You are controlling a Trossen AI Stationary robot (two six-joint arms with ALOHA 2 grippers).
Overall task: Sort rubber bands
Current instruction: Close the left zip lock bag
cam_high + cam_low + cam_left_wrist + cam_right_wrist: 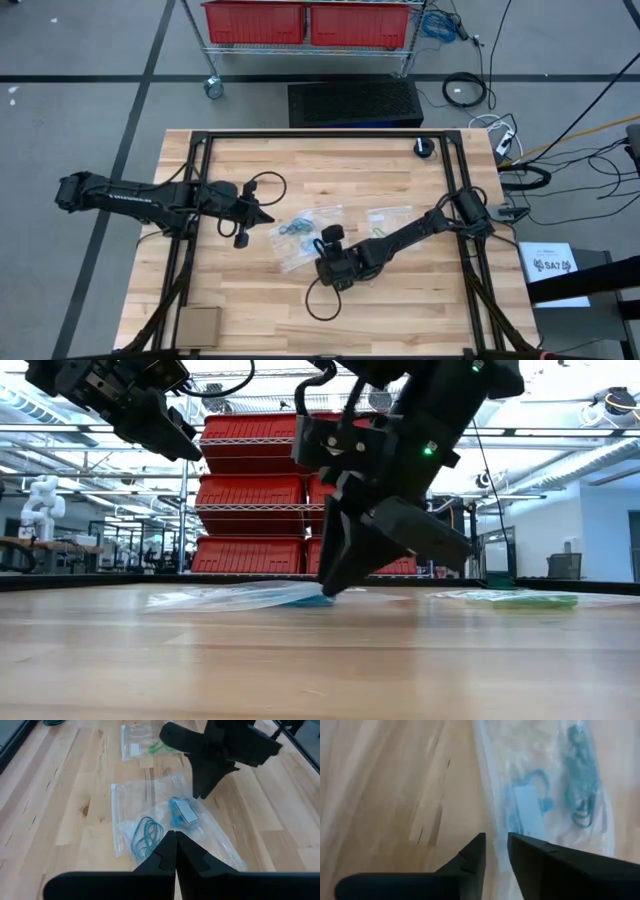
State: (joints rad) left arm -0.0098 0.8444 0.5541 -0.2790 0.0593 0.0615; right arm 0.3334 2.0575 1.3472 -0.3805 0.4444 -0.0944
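Note:
A clear bag (300,238) lies flat mid-table. In it are teal rubber bands (145,835) and blue ones by a white label (182,812), also seen as blue bands (530,795). A second clear bag (385,215), with green bands (150,747), lies to its right. My right gripper (496,851) slants down at the first bag's right edge (487,815), its fingers a narrow gap apart and its tips low at the table (328,590). My left gripper (175,851) hangs shut with nothing in it, above the table left of the bags (262,215). My right gripper's fingertips (328,590) come down slanting from the table's right side at the bag's right edge (490,832), which runs into the gap between them. The bag lies flat on the table. Whether the tips touch the plastic I cannot tell.
A cardboard piece (198,325) lies at the near left corner and a black round object (424,148) at the far right. A black cable loop (325,300) hangs under the right arm. Bare wood stretches along the near side.

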